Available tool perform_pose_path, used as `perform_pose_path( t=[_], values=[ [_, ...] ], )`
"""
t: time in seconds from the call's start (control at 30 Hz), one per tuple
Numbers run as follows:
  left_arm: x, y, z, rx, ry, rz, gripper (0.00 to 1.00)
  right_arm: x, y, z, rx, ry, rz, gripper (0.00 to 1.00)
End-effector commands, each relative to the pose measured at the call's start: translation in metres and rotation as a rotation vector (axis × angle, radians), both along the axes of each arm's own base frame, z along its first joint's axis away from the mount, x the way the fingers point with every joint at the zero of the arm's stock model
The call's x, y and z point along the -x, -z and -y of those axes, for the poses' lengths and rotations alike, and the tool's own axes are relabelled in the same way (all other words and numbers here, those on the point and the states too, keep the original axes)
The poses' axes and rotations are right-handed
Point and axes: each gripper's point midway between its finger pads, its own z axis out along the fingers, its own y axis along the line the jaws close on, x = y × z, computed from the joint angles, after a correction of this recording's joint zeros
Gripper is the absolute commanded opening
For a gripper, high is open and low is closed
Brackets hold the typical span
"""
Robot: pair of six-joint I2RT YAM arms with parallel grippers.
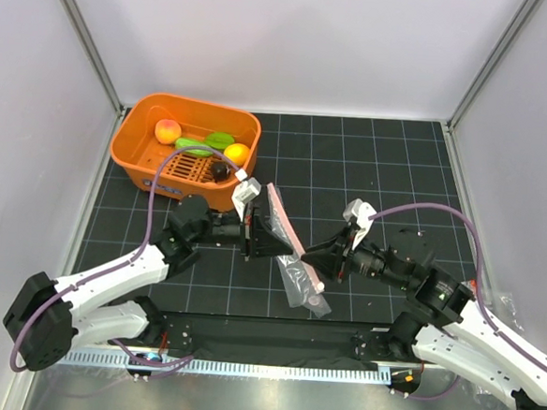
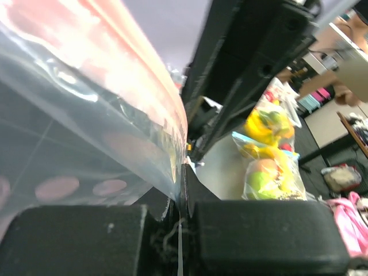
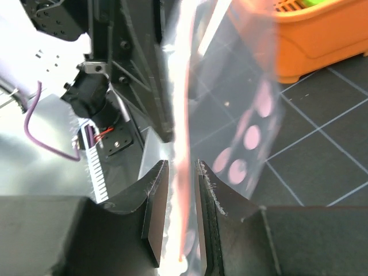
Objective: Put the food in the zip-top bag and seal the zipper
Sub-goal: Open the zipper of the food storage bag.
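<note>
Top external: food (image 1: 167,130) in basket (image 1: 140,172); left pincer (image 1: 258,227) clamps bag (image 1: 301,284), right pincer (image 1: 309,257) ajar astride zipper (image 1: 284,226)

- No legible text, label, brand, number or sign in any view.
- Pale pink printed spots on the clear crinkly plastic bag (image 3: 251,138) are plain marks, not characters.

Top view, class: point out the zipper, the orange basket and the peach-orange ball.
zipper (image 1: 285,224): top view, middle of the pink-red strip.
orange basket (image 1: 205,105): top view, its far rim.
peach-orange ball (image 1: 167,131): top view, its centre.
</note>
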Motion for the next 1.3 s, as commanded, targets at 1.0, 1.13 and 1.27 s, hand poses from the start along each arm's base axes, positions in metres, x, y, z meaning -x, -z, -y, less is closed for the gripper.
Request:
perform_pose_path(
  t=[1.0, 1.13, 1.27],
  values=[
    [0.025, -0.033, -0.014, 0.116, 0.032, 0.187, 0.0, 0.015, -0.009, -0.008, -0.048, -0.084, -0.028, 0.32],
    [0.024, -0.032, -0.014, 0.112, 0.027, 0.186, 0.01, 0.013, -0.015, -0.001, -0.07, -0.051, -0.006, 0.31],
    [0.023, -0.03, -0.013, 0.106, 0.03, 0.178, 0.01, 0.01, -0.024, 0.011, -0.106, 0.01, 0.03, 0.31]
  ],
)
